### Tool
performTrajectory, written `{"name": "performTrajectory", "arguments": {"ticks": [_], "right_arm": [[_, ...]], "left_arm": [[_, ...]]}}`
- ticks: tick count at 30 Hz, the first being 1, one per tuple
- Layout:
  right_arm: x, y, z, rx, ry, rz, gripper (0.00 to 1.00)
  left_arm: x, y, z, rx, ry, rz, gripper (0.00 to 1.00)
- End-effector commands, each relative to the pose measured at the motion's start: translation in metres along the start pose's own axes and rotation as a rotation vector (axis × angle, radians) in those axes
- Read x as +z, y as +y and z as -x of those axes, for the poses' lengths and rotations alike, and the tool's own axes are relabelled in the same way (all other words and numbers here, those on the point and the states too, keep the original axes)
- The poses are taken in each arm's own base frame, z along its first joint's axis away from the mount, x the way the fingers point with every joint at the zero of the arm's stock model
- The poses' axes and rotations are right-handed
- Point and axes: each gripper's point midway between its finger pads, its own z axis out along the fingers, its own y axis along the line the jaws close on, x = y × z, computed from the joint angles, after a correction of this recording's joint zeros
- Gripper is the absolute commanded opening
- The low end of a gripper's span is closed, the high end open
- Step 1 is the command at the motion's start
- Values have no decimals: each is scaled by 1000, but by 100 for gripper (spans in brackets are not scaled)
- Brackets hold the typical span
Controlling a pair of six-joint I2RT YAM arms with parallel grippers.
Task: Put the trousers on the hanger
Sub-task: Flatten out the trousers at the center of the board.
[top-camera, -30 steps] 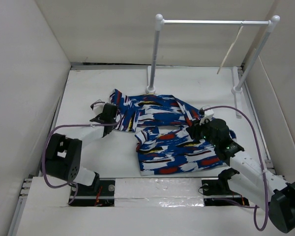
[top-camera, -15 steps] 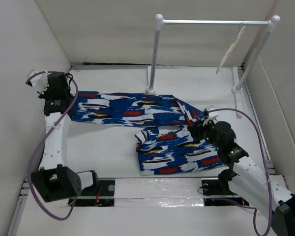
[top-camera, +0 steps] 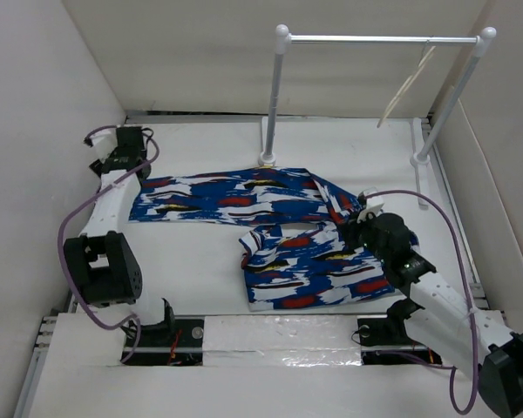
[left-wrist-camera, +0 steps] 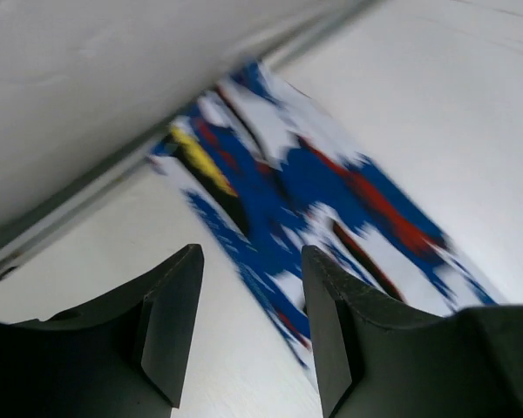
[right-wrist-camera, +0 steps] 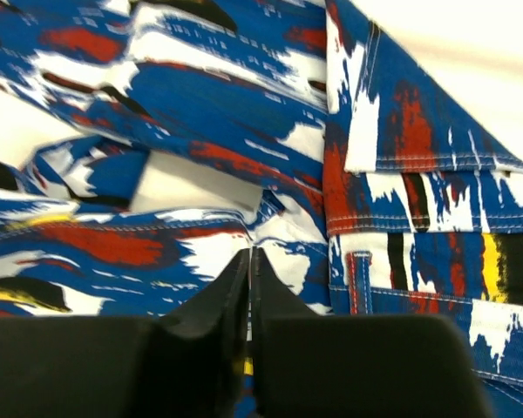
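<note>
Left fingers (left-wrist-camera: 170, 322): open, empty; trousers (top-camera: 209, 193) leg is laid straight.
Right fingers (right-wrist-camera: 218, 322): closed, empty, so the waist isn't anchored.

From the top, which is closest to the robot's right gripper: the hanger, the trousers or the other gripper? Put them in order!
Starting from the right gripper:
1. trousers: below its shut, empty tips, spread across the middle.
2. hanger: hanging on the rail, at the back right.
3. left gripper: far over on the left side, open.
</note>
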Motion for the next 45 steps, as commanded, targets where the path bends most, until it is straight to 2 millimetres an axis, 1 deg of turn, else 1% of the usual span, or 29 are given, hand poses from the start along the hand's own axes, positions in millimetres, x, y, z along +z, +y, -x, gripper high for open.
{"name": "performTrajectory", "arguments": {"ticks": [1, 2, 3, 4, 5, 6, 7, 8, 9, 10, 11, 12, 14, 15, 17, 18, 19, 20, 21, 22, 23, 24, 27, 31, 33, 36, 39, 40, 45], "right_arm": [[7, -5, 2, -9, 5, -32, 3], [8, -10, 4, -8, 6, -66, 4], [7, -12, -2, -8, 37, -77, 10], [8, -12, -3, -7, 48, -79, 16], [7, -12, -5, -3, 57, -81, 24], [6, -13, -7, 1, 65, -83, 38], [5, -13, -9, 12, 69, -84, 43], [3, -12, -5, 18, 53, -81, 48], [-1, -15, -18, 22, 93, -94, 58], [-2, -17, -22, 49, 96, -106, 61], [-3, -17, -26, 66, 97, -107, 62], [-4, -16, -33, 75, 105, -100, 64], [-6, -20, -39, 122, 115, -122, 64], [-6, -24, -44, 126, 129, -145, 64], [-7, -30, -42, 144, 135, -180, 64], [-7, -34, -42, 144, 140, -210, 64], [-6, -39, -42, 155, 147, -230, 64], [-4, -40, -43, 155, 161, -239, 64], [-4, -44, -44, 159, 170, -257, 63], [-1, -46, -52, 162, 205, -268, 63], [1, -48, -49, 169, 210, -278, 63], [1, -49, -54, 167, 240, -286, 63], [6, -51, -60, 181, 295, -308, 62], [8, -54, -61, 204, 309, -329, 61], [8, -57, -66, 202, 345, -350, 61], [10, -61, -64, 195, 361, -379, 60], [11, -65, -62, 195, 366, -405, 56], [11, -66, -62, 193, 365, -411, 55], [14, -72, -61, 181, 380, -445, 46]], "left_arm": [[-80, -59, 19, -26, -110, -277, 46], [-97, -76, 4, -21, -77, -361, 46], [-119, -87, -5, -21, -68, -442, 45], [-155, -109, -29, 25, -49, -563, 45], [-175, -120, -47, 17, -6, -651, 45], [-182, -120, -81, 58, 44, -697, 45], [-214, -127, -92, 45, 51, -820, 46], [-229, -129, -113, 56, 111, -901, 46], [-222, -120, -151, 85, 178, -916, 47], [-250, -125, -158, 63, 203, -1059, 50], [-249, -121, -174, 72, 232, -1079, 50], [-238, -110, -199, 89, 279, -1070, 51], [-238, -105, -214, 94, 311, -1111, 51], [-237, -102, -219, 81, 308, -1136, 52], [-243, -100, -227, 77, 330, -1197, 57], [-243, -96, -236, 85, 351, -1214, 59], [-251, -99, -235, 77, 355, -1265, 59], [-258, -98, -240, 95, 383, -1305, 59], [-260, -97, -243, 95, 387, -1328, 59], [-263, -96, -243, 96, 390, -1346, 59], [-266, -94, -244, 103, 390, -1367, 59], [-265, -91, -245, 105, 386, -1370, 59], [-268, -81, -233, 69, 324, -1398, 59], [-262, -73, -229, 61, 275, -1390, 59], [-257, -73, -235, 74, 272, -1379, 59], [-251, -78, -245, 99, 295, -1365, 59], [-258, -80, -245, 70, 297, -1421, 59], [-264, -80, -240, 53, 283, -1449, 59], [-273, -79, -234, 72, 264, -1491, 60]]}}
